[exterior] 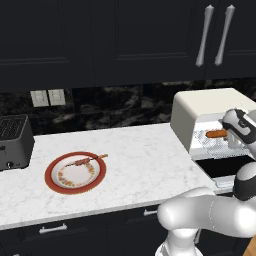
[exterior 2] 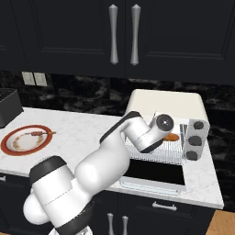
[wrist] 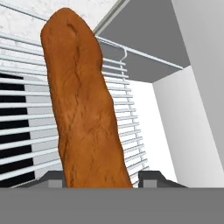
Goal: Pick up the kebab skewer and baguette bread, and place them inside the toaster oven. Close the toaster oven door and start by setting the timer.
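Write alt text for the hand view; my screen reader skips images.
An orange-brown baguette bread stands between the gripper finger tips, over the wire rack inside the cream-white toaster oven.

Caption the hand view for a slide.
Baguette between the pincer fingertips over the toaster oven's wire rack.

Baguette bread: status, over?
Jaws either side of the baguette bread, grip unconfirmed. Loaf over the toaster oven rack, door down. Kebab skewer waiting on plate. Nothing blocking.
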